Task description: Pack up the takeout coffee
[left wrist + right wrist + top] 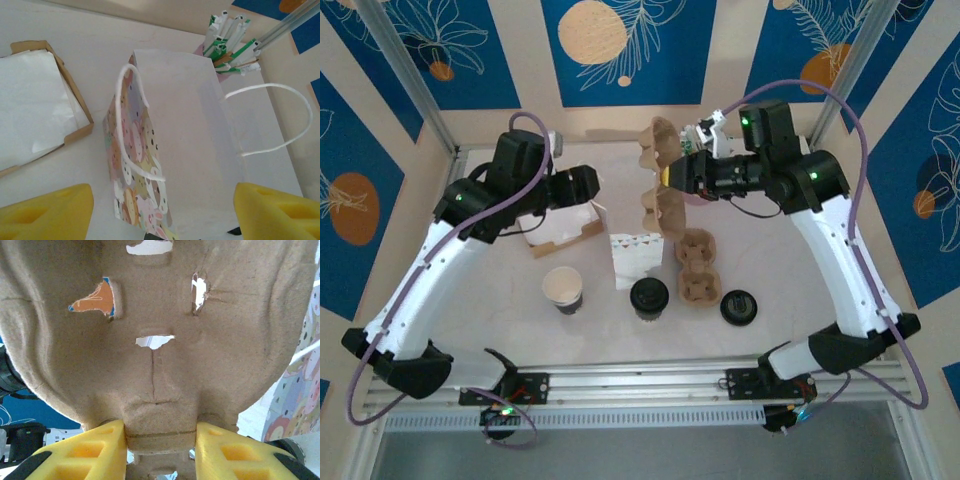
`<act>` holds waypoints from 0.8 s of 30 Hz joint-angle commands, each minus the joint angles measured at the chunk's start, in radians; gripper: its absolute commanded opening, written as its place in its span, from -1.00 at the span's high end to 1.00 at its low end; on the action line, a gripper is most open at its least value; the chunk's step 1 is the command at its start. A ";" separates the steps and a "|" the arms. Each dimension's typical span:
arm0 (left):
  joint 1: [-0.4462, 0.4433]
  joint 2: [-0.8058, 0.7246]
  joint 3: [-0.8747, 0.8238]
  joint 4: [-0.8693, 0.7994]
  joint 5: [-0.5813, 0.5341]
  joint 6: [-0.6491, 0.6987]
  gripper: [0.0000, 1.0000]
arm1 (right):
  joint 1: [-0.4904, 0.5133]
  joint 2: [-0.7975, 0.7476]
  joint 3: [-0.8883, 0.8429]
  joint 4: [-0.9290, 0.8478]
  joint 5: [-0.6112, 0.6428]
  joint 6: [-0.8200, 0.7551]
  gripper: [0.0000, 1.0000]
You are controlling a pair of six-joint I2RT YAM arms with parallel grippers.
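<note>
Checker: Coffee position, relative to each pincer?

Tagger: takeout coffee (649,297) stands upright on the tabletop (768,258), lid on, long axis vertical. It sits lower than both pincers and back toward the arm bases from each.

Checker: Left pincer state?

Tagger: left pincer (592,185) is released. Its yellow fingers (50,212) are spread wide with nothing between them. It hangs over the open mouth of the paper bag (190,150). The coffee is on the base side of the bag, to that pincer's right and just beside the bag wall. Can't tell if they touch.

Checker: Right one?

Tagger: right pincer (160,440) is clenched on the tab of a cardboard carrier (160,335), held up on edge off the tabletop. The coffee is below it, back toward the bases and slightly to its left.

Checker: Which arm is nearer?

Tagger: about equal from above, my call. 1 pincer is loaded and 1 is free, so the left looks like the one to fetch. It would need to descend and close around the cup's sides. 2 decoys flank the coffee: lidless cup (563,290) and loose lid (739,306). A 2nd carrier (698,265) lies just beside it.
</note>
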 commanded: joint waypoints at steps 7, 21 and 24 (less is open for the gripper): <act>0.135 0.020 -0.011 0.082 0.236 0.080 -0.45 | 0.062 0.151 0.145 -0.041 0.062 0.037 0.26; 0.242 0.027 -0.063 0.145 0.369 0.094 -0.40 | 0.123 0.342 0.288 -0.097 0.208 0.031 0.27; 0.253 0.021 -0.079 0.152 0.378 0.096 -0.40 | 0.136 0.368 0.307 -0.114 0.241 0.028 0.28</act>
